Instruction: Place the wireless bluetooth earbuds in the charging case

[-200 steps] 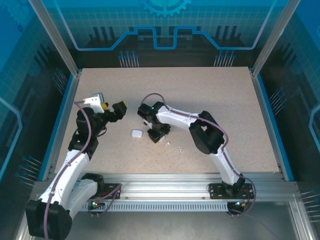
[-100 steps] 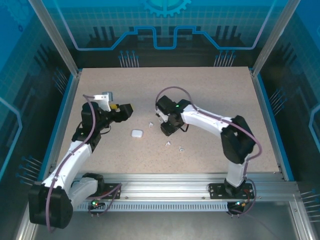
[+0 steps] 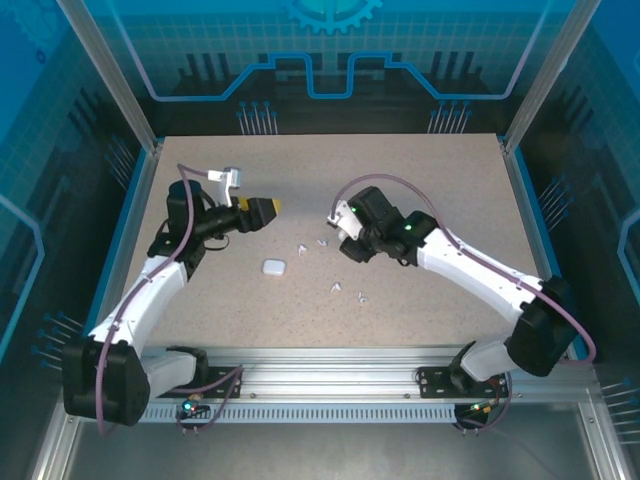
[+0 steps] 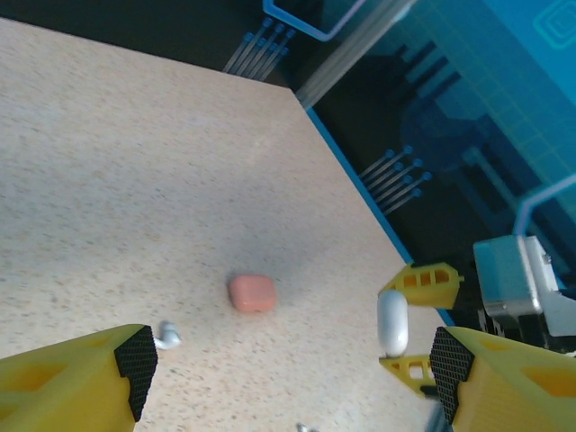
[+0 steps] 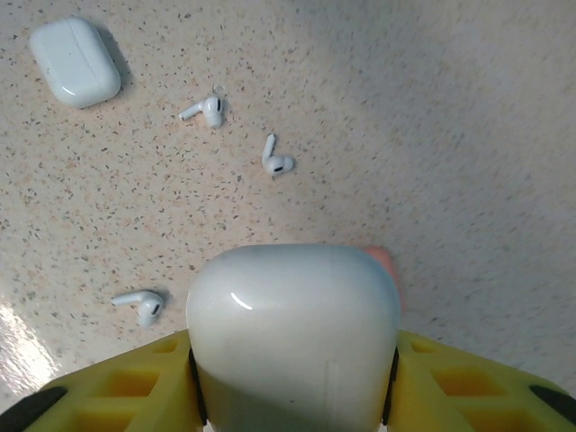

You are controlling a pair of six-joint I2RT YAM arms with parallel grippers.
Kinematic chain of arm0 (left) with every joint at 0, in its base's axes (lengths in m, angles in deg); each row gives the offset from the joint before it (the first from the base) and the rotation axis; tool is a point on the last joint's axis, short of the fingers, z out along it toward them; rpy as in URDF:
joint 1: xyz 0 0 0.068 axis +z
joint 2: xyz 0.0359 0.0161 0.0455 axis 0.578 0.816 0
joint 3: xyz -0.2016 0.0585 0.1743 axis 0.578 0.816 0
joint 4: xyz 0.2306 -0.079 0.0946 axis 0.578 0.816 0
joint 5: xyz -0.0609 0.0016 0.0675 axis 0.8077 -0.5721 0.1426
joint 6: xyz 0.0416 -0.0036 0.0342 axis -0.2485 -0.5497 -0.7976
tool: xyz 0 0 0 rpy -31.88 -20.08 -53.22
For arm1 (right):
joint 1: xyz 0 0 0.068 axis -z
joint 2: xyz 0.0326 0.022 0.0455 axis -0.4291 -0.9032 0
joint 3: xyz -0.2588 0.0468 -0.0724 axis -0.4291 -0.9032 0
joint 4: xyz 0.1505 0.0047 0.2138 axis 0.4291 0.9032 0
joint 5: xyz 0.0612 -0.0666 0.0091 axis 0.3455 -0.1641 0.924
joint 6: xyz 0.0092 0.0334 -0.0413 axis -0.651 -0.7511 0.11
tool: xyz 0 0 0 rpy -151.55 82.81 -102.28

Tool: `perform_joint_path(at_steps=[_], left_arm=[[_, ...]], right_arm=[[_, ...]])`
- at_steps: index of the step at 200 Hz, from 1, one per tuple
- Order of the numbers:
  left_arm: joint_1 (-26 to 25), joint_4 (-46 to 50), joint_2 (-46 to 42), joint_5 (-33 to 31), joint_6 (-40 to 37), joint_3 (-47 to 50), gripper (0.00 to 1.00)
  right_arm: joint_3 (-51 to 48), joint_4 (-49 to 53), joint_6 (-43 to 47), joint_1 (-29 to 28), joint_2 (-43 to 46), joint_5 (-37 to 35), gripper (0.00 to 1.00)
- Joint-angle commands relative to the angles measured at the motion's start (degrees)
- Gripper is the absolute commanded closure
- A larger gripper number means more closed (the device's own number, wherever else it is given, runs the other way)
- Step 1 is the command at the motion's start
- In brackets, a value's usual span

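My right gripper (image 5: 292,382) is shut on a white charging case (image 5: 292,328), held a little above the table; the same case (image 4: 392,322) shows between that gripper's yellow fingers in the left wrist view. Three white earbuds (image 5: 205,110) (image 5: 277,162) (image 5: 142,305) lie loose on the table below it. My left gripper (image 4: 290,364) hangs open with nothing between its pads, left of the right gripper (image 3: 350,243). In the top view the left gripper (image 3: 270,208) is above and behind a second white case (image 3: 273,267).
A salmon-pink case (image 4: 251,292) lies shut on the table, with a white earbud (image 4: 166,336) near it. Several earbuds (image 3: 337,288) are scattered mid-table. The second white case (image 5: 74,61) lies shut. Blue rails and glass walls edge the table (image 3: 450,180).
The right arm has swung right and away from the near edge, carrying the white case. The left gripper has moved right, its jaws a little narrower.
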Motion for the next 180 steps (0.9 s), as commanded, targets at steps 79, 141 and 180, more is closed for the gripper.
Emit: perform_joint_path(at_steps=[79, 141, 180], left_arm=[[-14.0, -1.3, 11.0, 12.9, 1.9, -10.6, 0.17], [-19.0, -5.0, 16.9, 12.1, 5.8, -13.8, 0.2], [-21.0, -4.8, 19.5, 11.8, 6.5, -15.5, 0.22]], right_arm=[[-2.8, -5.5, 16.3, 0.5, 11.9, 0.6, 0.55], [-2.5, -6.9, 16.5, -0.2, 11.8, 0.4, 0.56], [-2.5, -7.3, 15.6, -0.7, 11.5, -0.6, 0.56]])
